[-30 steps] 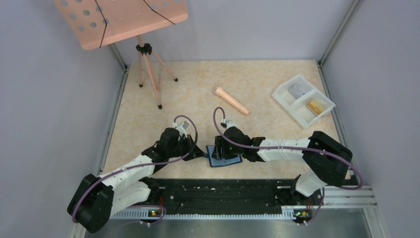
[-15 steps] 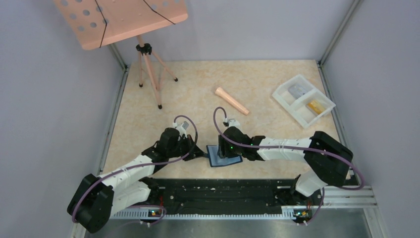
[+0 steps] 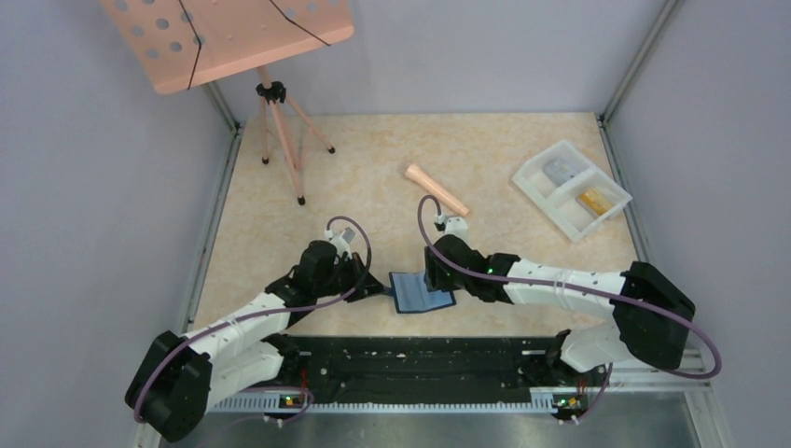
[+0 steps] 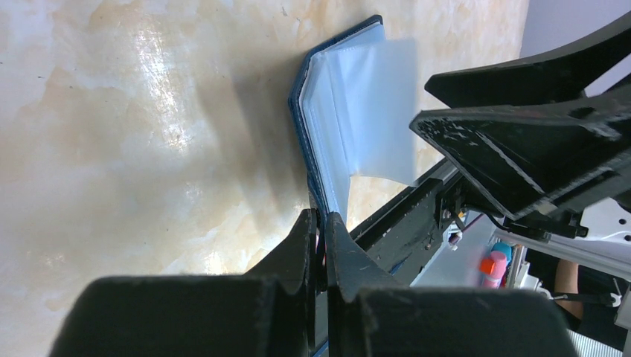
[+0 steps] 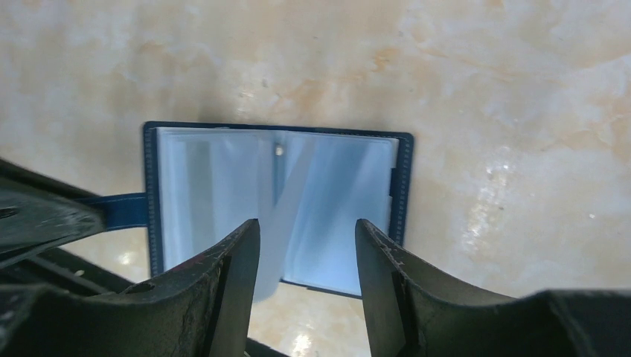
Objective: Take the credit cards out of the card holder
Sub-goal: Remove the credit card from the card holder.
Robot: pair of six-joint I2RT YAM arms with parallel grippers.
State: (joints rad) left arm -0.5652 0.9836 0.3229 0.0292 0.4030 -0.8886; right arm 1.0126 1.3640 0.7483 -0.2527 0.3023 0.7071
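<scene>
My left gripper is clenched on the short tab of the dark navy folding card holder, which lies open; my right gripper hovers above it, released.

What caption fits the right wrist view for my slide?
Open right end effector poised above the card holder, spread flat on the table with its clear sleeves showing.

A: Table under both grippers is glossy, cream marbled, glare bouncing off it!
B: And the card holder just ahead of the right gripper: matt dark-blue cover, stitched edge, leathery look.
A: Inside, clear plastic sleeves, smooth and shiny, slightly frosted.
B: Fingers are hard black plastic, matt, scuffed pale along the edges. Left gripper, same black, same dull finish.
</scene>
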